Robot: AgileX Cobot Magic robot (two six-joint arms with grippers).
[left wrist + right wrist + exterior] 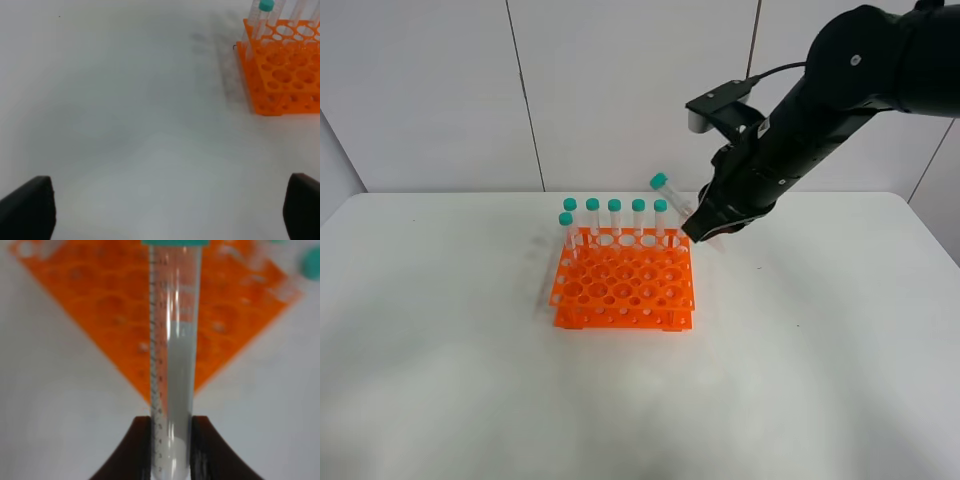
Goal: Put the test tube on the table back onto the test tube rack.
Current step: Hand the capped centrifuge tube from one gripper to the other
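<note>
In the high view, the right gripper (700, 228) is reaching in from the upper right of the frame and is clamping the test tube (675, 202) by its lower end. The tube is hanging in the air, tilted, with its teal cap pointing toward the upper left, just above the back right corner of the orange rack (623, 285). The right wrist view is showing the same grip: two dark fingers (142, 440) are pressing on either side of the clear tube (177, 365), with the rack (100, 305) blurred behind it.

Six other teal-capped tubes (614, 220) are standing upright in the rack: five along the back row and one at the left, just in front of that row. The rack is sitting on the white table (820, 350), slightly left of the frame's centre.

The left gripper (165, 207) is hovering over bare table (125, 100) with its fingers spread wide apart, holding nothing. Its camera is catching a corner of the rack (285, 75) and one capped tube (262, 15).
</note>
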